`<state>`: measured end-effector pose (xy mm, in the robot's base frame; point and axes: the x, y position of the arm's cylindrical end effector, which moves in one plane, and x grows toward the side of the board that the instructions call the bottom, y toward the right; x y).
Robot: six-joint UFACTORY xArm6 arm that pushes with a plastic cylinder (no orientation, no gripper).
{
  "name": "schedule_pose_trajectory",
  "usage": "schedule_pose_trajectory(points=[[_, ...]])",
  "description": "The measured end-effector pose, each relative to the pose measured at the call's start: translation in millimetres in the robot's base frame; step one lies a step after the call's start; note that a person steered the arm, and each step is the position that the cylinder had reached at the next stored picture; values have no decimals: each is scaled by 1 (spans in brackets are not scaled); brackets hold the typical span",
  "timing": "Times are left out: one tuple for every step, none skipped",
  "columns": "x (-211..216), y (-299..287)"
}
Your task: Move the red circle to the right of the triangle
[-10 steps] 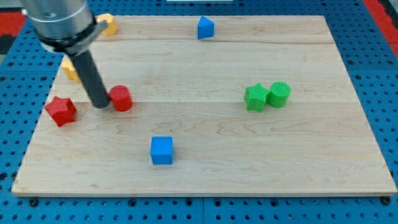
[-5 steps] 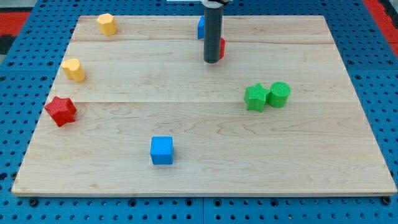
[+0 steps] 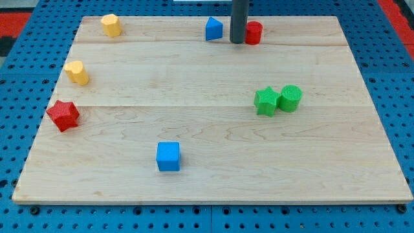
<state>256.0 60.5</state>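
Note:
The red circle sits near the board's top edge, to the right of the blue triangle. My tip stands between them, touching the red circle's left side and a short gap right of the triangle. The dark rod rises out of the view's top.
A red star lies at the left edge. Two yellow blocks lie at upper left and left. A blue cube sits at bottom centre. A green star touches a green cylinder at right. The wooden board lies on a blue pegboard.
My tip pushed the red circle from the board's left, across and up to the top edge, to the triangle's right. The other blocks did not move.

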Motion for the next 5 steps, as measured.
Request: schedule_pose_trajectory(points=[[-18, 25], [-18, 63], [-18, 81], [11, 81], [13, 82]])
